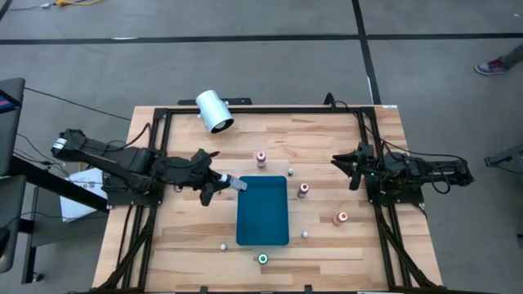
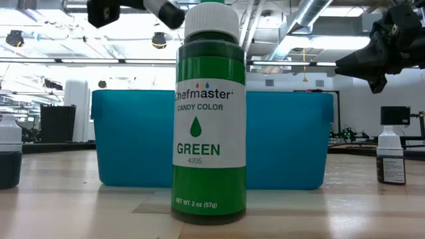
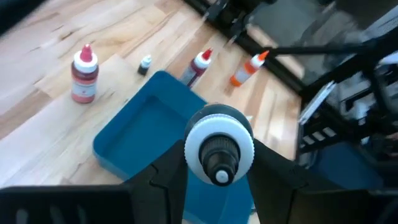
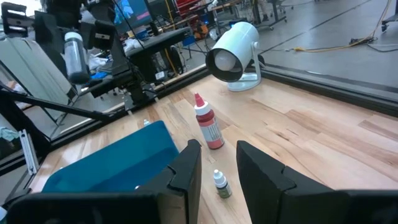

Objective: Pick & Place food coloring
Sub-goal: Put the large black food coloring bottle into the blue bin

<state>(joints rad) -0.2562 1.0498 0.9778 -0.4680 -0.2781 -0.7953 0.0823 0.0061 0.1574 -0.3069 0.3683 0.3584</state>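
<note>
Beginning of task, judging from blue bin lying empty in middle of table. Gripping one food coloring bottle with left gripper, fingers pressing on both sides just below its white cap, dark tip pointing toward the wrist camera. Holding it in the air just at left edge of bin, not yet over the middle and not yet letting go. Waiting with right gripper at right side of table, fingers parted only a little and carrying nothing. Leaving all other bottles outside of bin, upright on the wood: red bottle beyond far edge of bin, second red bottle just beside its right edge, orange bottle nearer to the right arm, green bottle near front of table, directly before the low camera. Counting also four very tiny bottles, one near far right corner of bin, one near its front right corner, one near its front left corner, one left of bin near its far left corner. Probably meaning bin as the goal, so first placing being close but not done, and nearly the whole job remaining: moving over bin, releasing, then repeating for each bottle on table.
</note>
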